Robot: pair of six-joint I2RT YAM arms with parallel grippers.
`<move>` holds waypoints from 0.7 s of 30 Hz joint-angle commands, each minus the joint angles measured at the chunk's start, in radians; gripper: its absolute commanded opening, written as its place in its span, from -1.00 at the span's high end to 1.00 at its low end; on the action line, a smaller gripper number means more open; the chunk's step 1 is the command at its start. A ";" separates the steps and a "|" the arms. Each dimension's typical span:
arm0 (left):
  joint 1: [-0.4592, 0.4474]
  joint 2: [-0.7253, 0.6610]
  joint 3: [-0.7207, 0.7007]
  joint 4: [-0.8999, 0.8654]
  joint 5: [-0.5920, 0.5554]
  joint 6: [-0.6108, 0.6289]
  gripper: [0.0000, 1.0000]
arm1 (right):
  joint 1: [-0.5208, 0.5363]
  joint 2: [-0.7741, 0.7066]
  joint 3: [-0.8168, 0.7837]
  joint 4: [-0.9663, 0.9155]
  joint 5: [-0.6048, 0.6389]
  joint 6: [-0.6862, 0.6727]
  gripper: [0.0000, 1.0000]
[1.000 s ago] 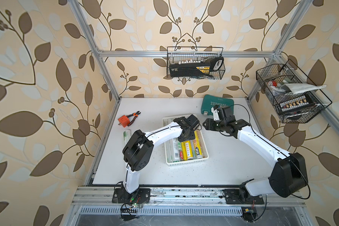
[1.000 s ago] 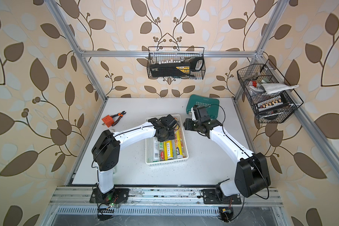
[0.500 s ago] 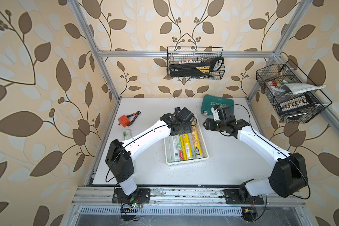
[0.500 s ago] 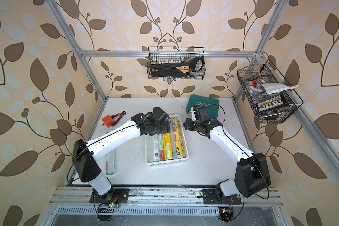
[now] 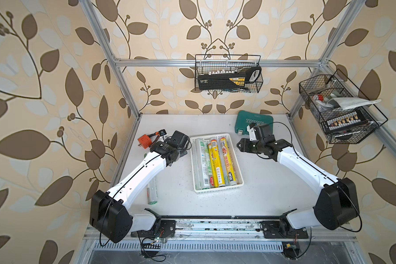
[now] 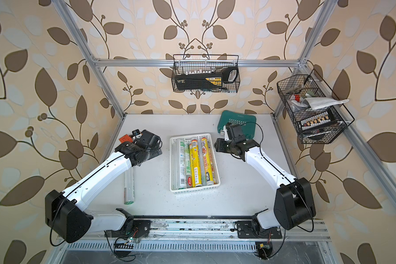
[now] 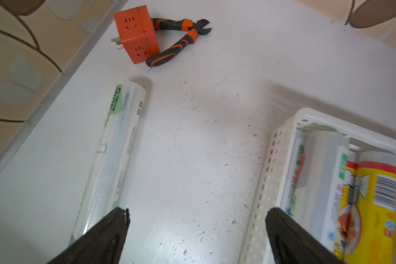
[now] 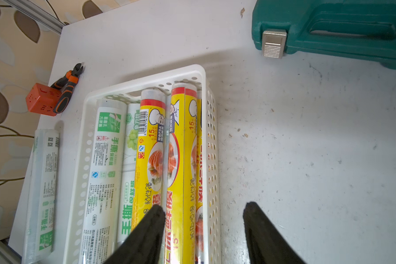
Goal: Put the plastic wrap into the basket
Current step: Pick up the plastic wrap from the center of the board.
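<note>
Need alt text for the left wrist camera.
The open left gripper hangs over bare table, between a loose green-labelled plastic wrap roll and the white basket holding more rolls. An orange plug cube and pliers lie further off.

The left arm (image 5: pixel 139 176) rises from its base at the near edge of the table (image 5: pixel 268 187) and stretches out along the left edge. Its wrist is bent so that the left claw (image 7: pixel 197 212) angles down at the table, jaws spread wide with nothing between them. The right arm (image 5: pixel 306 166) reaches from the near right corner toward the far edge. The right claw (image 8: pixel 204 206) is turned toward the table's middle and hangs above it, jaws partly apart and empty.
</note>
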 commanded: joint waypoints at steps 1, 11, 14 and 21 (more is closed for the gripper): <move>0.080 -0.044 -0.065 0.039 -0.042 -0.015 -0.98 | -0.002 0.009 -0.015 0.006 -0.009 0.010 -0.17; 0.400 -0.097 -0.296 0.190 0.206 -0.017 -0.98 | -0.002 0.012 -0.014 0.003 -0.010 0.009 -0.17; 0.484 -0.082 -0.335 0.233 0.273 0.012 -0.98 | -0.002 0.012 -0.013 0.006 -0.011 0.010 -0.17; 0.547 -0.060 -0.381 0.317 0.337 0.065 -0.98 | -0.001 0.016 -0.014 0.006 -0.013 0.011 -0.18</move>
